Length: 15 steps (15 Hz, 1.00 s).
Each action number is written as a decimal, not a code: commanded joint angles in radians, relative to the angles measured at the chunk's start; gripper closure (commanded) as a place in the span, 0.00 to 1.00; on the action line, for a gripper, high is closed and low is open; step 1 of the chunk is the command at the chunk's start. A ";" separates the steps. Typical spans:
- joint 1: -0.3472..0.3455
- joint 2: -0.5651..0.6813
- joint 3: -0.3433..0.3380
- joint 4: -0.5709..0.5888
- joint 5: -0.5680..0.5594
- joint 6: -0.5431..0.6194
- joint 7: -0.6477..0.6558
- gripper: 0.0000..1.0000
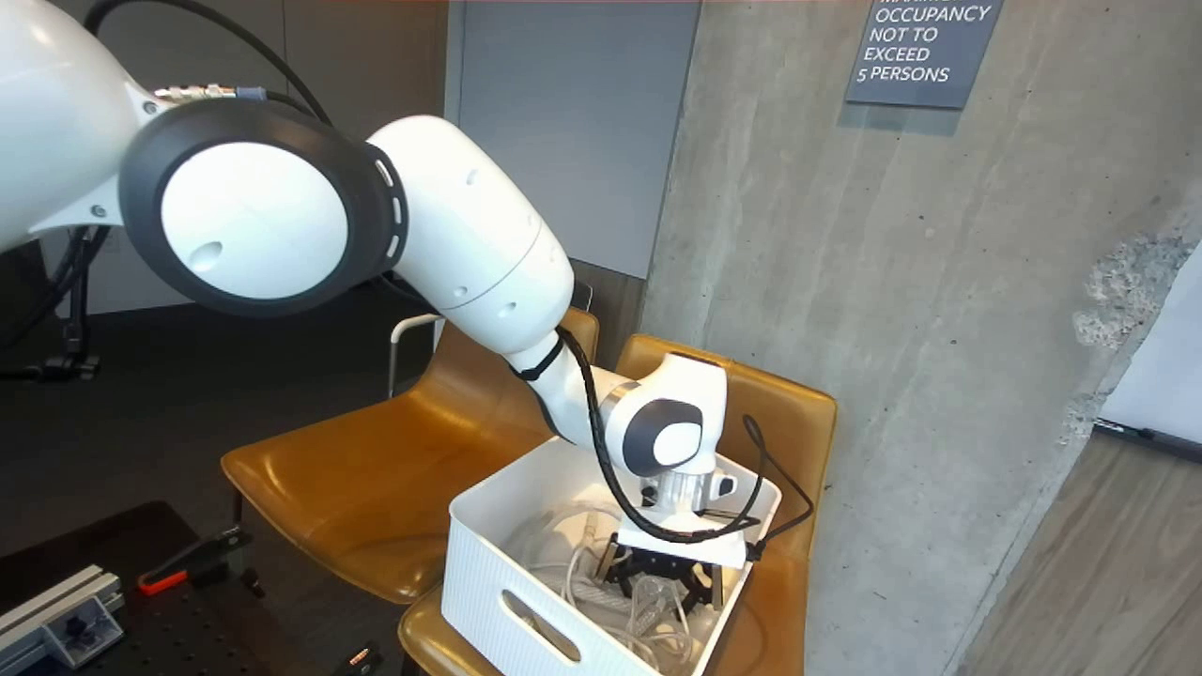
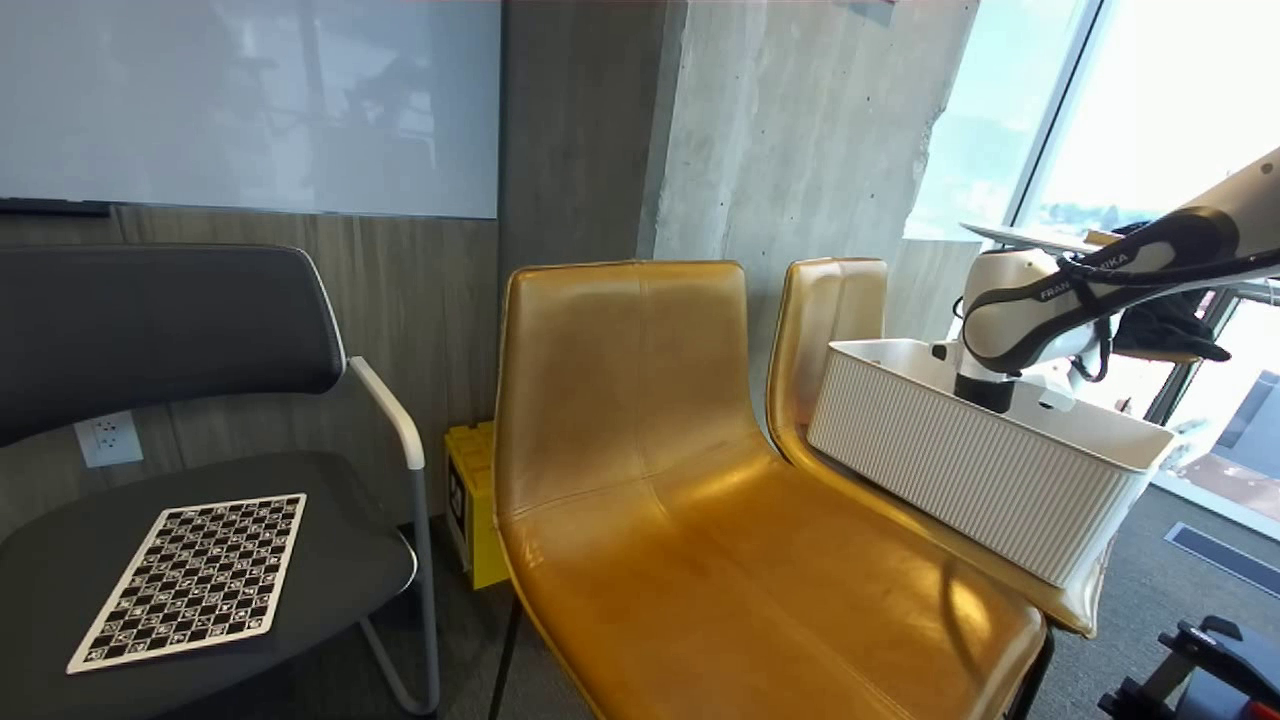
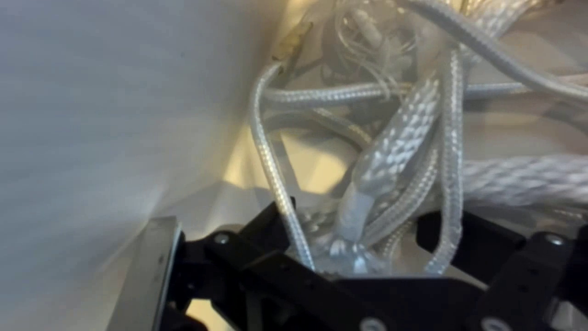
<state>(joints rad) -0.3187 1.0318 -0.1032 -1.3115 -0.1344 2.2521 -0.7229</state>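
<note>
My gripper (image 1: 662, 573) is open and reaches down into a white plastic box (image 1: 512, 554). Its two fingers stand wide apart, and it holds nothing that I can see. In the wrist view the gripper (image 3: 367, 276) shows at the bottom, with its left finger close beside the box wall (image 3: 115, 115). Pale braided cables (image 3: 395, 142) lie tangled in the box and run between and in front of the fingers. The cables also show in an exterior view (image 1: 601, 596). In an exterior view the box (image 2: 960, 460) hides the fingers.
The box stands on a tan chair (image 1: 789, 441); another tan chair (image 2: 640, 380) is beside it. A concrete wall (image 1: 901, 282) rises behind. A dark chair (image 2: 330, 540) bears a checkered board (image 2: 195, 580). A dark table (image 1: 178, 610) with tools is near the arm's base side.
</note>
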 commanded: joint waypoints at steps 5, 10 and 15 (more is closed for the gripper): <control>-0.006 0.017 0.010 0.025 -0.017 -0.055 0.001 0.86; -0.007 -0.013 0.005 -0.008 -0.017 -0.062 0.007 1.00; 0.005 -0.107 0.010 -0.067 -0.014 -0.088 0.014 1.00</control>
<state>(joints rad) -0.3188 1.0137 -0.1024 -1.3107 -0.1344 2.1963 -0.7216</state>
